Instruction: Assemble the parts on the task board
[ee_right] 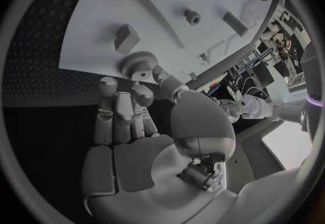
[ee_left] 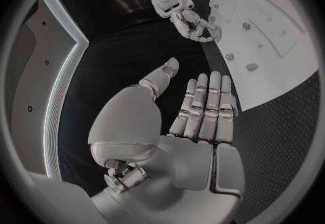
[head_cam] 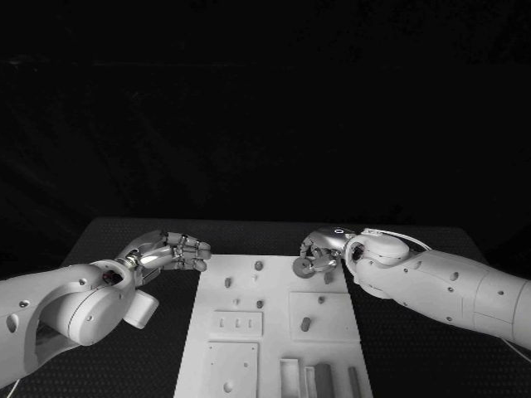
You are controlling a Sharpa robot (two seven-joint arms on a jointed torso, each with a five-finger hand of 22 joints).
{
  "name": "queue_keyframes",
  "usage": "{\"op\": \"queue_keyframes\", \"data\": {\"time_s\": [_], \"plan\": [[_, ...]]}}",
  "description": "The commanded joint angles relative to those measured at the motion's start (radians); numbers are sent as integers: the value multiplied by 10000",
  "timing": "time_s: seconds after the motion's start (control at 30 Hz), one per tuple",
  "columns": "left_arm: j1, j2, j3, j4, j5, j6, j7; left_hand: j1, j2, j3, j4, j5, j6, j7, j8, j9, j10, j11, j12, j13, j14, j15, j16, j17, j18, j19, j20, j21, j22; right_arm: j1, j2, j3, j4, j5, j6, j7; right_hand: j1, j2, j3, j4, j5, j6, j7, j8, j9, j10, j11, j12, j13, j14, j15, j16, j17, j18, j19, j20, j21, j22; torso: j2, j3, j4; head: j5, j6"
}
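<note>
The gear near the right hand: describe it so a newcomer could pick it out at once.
Start at the white task board in the middle of the black table, then go to its far edge, on the robot's right. There the right hand reaches in, and the gear sits at its fingertips. Unlike the small pegs and blocks nearby, it is a round disc with a toothed rim.

A black table [head_cam: 122, 234] with a fine dotted, mesh-like surface fills the lower half of the head view, its far edge running across the frame just below the middle. Above that edge the upper half of the frame is plain darkness. In the left wrist view the same textured black tabletop [ee_left: 284, 142] shows at the lower right of the circle, and in the right wrist view it lies at the upper left [ee_right: 47, 45].
</note>
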Motion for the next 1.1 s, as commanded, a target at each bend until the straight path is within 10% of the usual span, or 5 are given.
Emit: {"op": "queue_keyframes", "data": {"time_s": [0.03, 0.53, 1.1], "plan": [[30, 27, 7, 12, -42, 166, 66, -39, 58, -61, 10, 18, 3, -59, -61, -12, -57, -7, -39, -13, -79, 14, -49, 12, -130, -33, -5, -51, -14, -9, 24, -4, -52, -113, -3, -109, 3, 114, 0, -82, 24, 14, 4, 44, -4, -23, -11, 66, 14, -19, -32, 55, 21, 132, -26, -25, 61, 202, 1, -2, -1, -1, -7], [29, 42, 7, 5, -42, 180, 57, -36, 61, -59, 6, 18, 1, -56, -64, -14, -60, -5, -47, -17, -79, 14, -57, 18, -132, -36, -6, -53, -18, -31, 42, -37, -141, -330, 210, -182, 348, -409, -96, -118, 23, -23, 7, 22, -10, -81, -8, 44, 20, -186, -29, 37, -162, 132, -115, -40, 85, 200, -4, -5, -4, -8, -69], [29, 31, 7, 24, -42, 161, 56, -29, 61, -58, 1, 18, 2, -55, -66, -16, -56, -5, -52, -19, -79, 14, -66, 26, -135, -37, -7, -55, -21, -114, 237, -111, -189, -487, 26, -283, 461, -479, -156, -88, 24, 56, -8, 64, 11, -88, -22, 32, 14, -173, -38, 46, -144, 132, -131, -11, 99, 194, -3, -15, -1, -24, -72]]}}
